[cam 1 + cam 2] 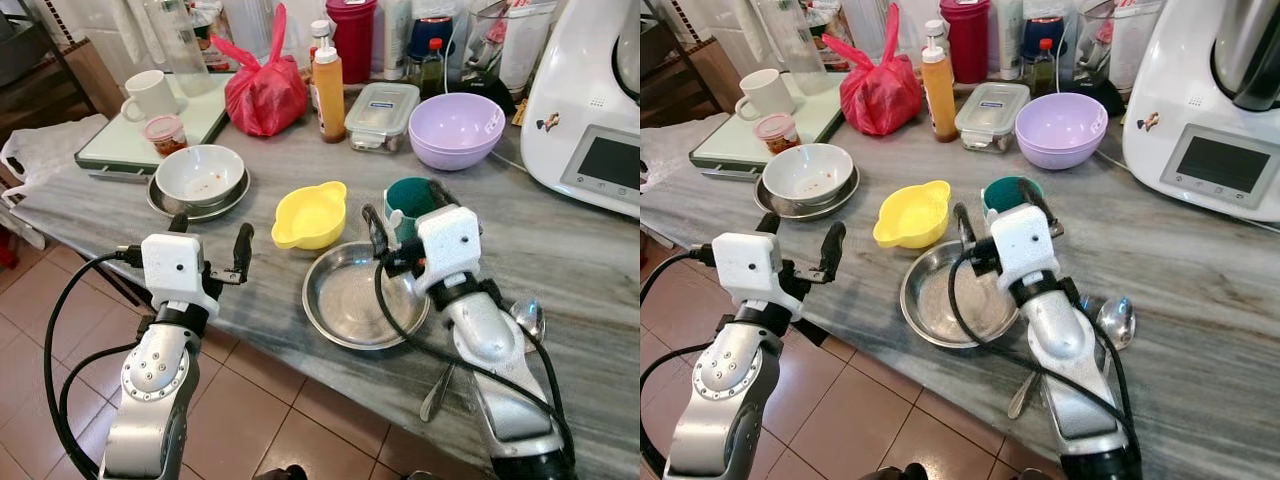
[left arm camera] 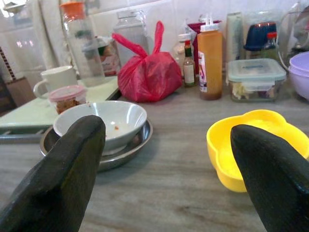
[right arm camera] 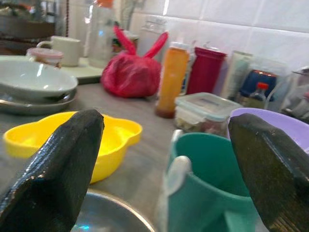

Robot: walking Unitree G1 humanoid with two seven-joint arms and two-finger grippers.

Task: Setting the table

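Note:
An empty steel plate (image 1: 345, 298) lies near the marble counter's front edge. A yellow bowl (image 1: 310, 213) sits just behind it, and a teal cup (image 1: 410, 197) stands to that bowl's right. My right gripper (image 1: 405, 215) hovers open over the plate's far rim, its fingers on either side of the teal cup (image 3: 207, 188), holding nothing. My left gripper (image 1: 212, 238) is open at the counter's front edge, left of the plate. It faces the yellow bowl (image 2: 256, 145) and a white bowl (image 2: 104, 118). A spoon (image 1: 527, 318) lies to the right of my right arm.
The white bowl rests on a steel dish (image 1: 160, 200) at the left. Behind stand a red bag (image 1: 265, 95), an orange bottle (image 1: 328, 95), a lidded container (image 1: 382, 115), a purple bowl (image 1: 456, 128) and a white mug (image 1: 150, 95) on a tray. A white kitchen machine (image 1: 590, 110) fills the right.

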